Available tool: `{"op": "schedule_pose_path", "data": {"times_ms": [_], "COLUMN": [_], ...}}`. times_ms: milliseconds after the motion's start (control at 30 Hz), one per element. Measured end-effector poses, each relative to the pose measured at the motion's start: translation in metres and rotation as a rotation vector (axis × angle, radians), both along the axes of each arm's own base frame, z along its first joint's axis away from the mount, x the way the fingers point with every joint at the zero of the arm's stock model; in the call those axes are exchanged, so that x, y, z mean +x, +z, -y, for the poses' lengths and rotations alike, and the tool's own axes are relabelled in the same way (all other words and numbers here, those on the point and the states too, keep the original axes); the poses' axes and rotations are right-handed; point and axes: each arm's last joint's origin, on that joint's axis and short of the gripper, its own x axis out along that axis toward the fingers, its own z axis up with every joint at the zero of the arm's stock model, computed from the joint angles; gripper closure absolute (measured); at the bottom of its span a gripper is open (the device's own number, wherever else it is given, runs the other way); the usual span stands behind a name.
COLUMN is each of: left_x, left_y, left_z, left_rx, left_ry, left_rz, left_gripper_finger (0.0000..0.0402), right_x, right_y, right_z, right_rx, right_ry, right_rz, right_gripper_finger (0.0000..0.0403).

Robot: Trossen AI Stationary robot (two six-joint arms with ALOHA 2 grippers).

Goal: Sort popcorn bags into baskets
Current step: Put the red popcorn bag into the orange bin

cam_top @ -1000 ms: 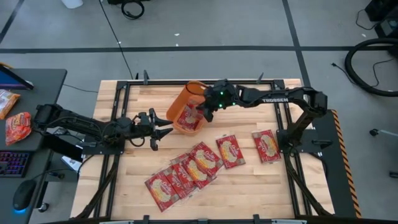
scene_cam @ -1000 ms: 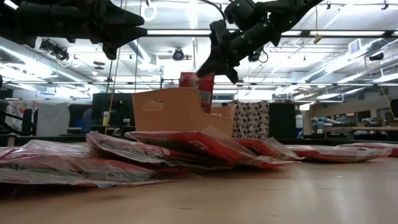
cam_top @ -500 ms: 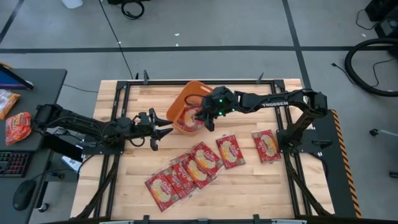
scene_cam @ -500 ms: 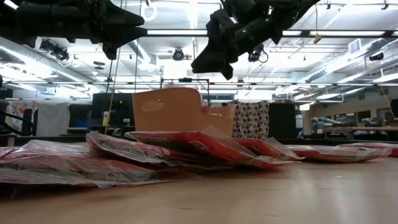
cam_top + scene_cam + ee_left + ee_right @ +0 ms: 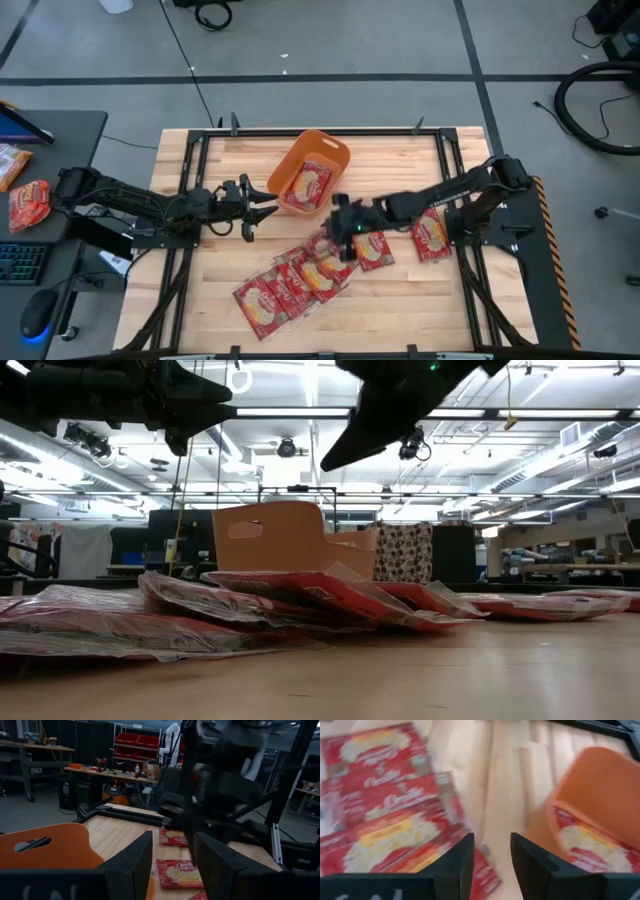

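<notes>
The orange tub sits far-centre on the table with one red popcorn packet lying flat inside it. Several more packets lie overlapping in a slanted row near the table's near side. Two single packets lie to the row's right. My right gripper hangs open and empty above the row's far end, just near of the tub. My left gripper is open and holds still beside the tub's left wall.
Dark frame rails run along the table's left, right and far edges. Bare wood lies near and right of the packet row. In the low view the packets pile low in front of the tub, with both arms overhead.
My right gripper held a packet upright over the tub, then let it go, and the packet now lies flat inside the tub. The gripper then swung away from the tub toward the table's near edge and is now above the far end of the packet row.
</notes>
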Motion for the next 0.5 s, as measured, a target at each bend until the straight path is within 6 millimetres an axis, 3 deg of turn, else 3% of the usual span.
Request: {"op": "schedule_pose_path", "data": {"times_ms": [100, 300, 500], "left_x": [0.0, 0.0, 0.0], "left_y": [0.0, 0.001, 0.001], "left_z": [0.0, 0.0, -0.001], "left_rx": [0.0, 0.014, 0.012], "left_ry": [0.0, 0.001, 0.033], "left_rz": [0.002, 0.01, 0.009], "left_gripper_finger": [0.0251, 0.0251, 0.0251], "right_x": [0.0, 0.005, 0.028], "right_y": [-0.008, -0.046, -0.067], "right_z": [-0.019, -0.049, -0.065], "right_rx": [-0.017, -0.053, -0.041], "right_ry": [0.01, -0.05, -0.088], "right_rz": [-0.011, -0.094, -0.183], "right_gripper_finger": [0.025, 0.0201, 0.017]}}
